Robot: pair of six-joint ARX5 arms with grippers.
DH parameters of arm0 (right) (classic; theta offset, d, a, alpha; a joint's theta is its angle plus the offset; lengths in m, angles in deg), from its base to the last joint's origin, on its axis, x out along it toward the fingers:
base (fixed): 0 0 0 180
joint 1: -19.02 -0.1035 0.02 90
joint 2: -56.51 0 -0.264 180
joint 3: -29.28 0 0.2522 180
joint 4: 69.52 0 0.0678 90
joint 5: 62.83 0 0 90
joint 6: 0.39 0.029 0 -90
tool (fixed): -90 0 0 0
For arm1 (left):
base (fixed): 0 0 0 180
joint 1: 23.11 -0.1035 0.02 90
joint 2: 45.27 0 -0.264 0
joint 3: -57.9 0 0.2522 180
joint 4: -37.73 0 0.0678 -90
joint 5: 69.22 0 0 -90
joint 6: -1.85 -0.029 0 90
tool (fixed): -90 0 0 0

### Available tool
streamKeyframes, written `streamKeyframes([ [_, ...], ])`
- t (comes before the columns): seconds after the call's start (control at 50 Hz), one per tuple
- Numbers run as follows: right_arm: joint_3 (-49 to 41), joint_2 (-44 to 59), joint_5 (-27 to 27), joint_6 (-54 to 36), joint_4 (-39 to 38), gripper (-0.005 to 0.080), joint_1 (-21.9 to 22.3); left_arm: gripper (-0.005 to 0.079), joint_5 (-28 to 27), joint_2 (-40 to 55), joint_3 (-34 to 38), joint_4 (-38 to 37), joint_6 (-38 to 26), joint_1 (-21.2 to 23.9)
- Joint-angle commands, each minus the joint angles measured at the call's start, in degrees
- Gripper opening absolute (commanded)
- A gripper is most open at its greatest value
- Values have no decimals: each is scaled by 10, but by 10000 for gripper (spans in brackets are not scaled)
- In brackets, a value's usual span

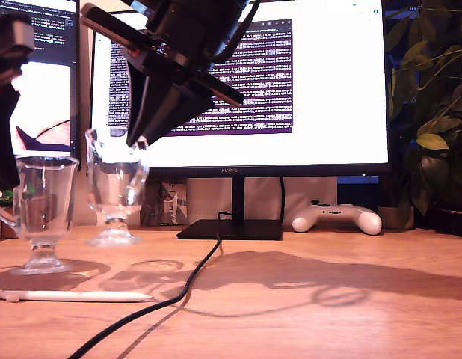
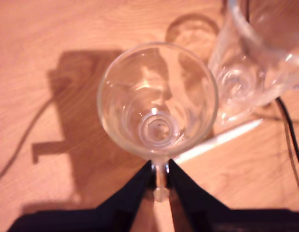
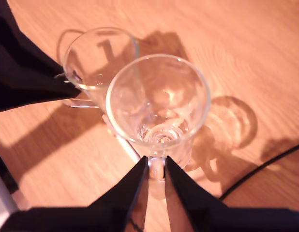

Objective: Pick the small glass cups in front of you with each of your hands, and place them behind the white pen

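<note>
At the exterior view's left edge, my first claw point(image 2: 160, 170) is pinched on the looped handle of the first glass mug point(image 1: 41, 206), its two black fingers point(image 2: 135, 191) pressed against the handle from either side. This mug stands upright, and its round foot looks set on the wooden bench point(image 1: 350, 314), with a shadow beside it. Nearer the exterior camera than the mug lies the white pen point(image 1: 74, 296), flat on the bench and running from that view's left edge towards the right. Just to the right, and a little farther from the camera, is the second glass mug point(image 1: 116, 187), also upright. My second claw point(image 3: 156, 168) reaches down from the top of that view and clamps its handle; I cannot tell whether its foot touches the bench. The two mugs are close together but apart. A black cable point(image 1: 188, 283) snakes past the pen's right end. Behind it stands a lit monitor point(image 1: 321, 90), then a white game controller point(image 1: 337, 218), and a leafy plant point(image 1: 433, 120) at the right edge
</note>
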Motion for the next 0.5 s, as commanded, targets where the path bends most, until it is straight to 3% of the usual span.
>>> streamKeyframes([
  [0.0, -21, -10, -1, 2, -14, -13, -3, -23, -8, -12, 2, 16, -3, 2],
  [0.48, -29, -10, -2, 3, -34, -13, 2, -23, -8, -12, 3, 41, -2, 2],
])
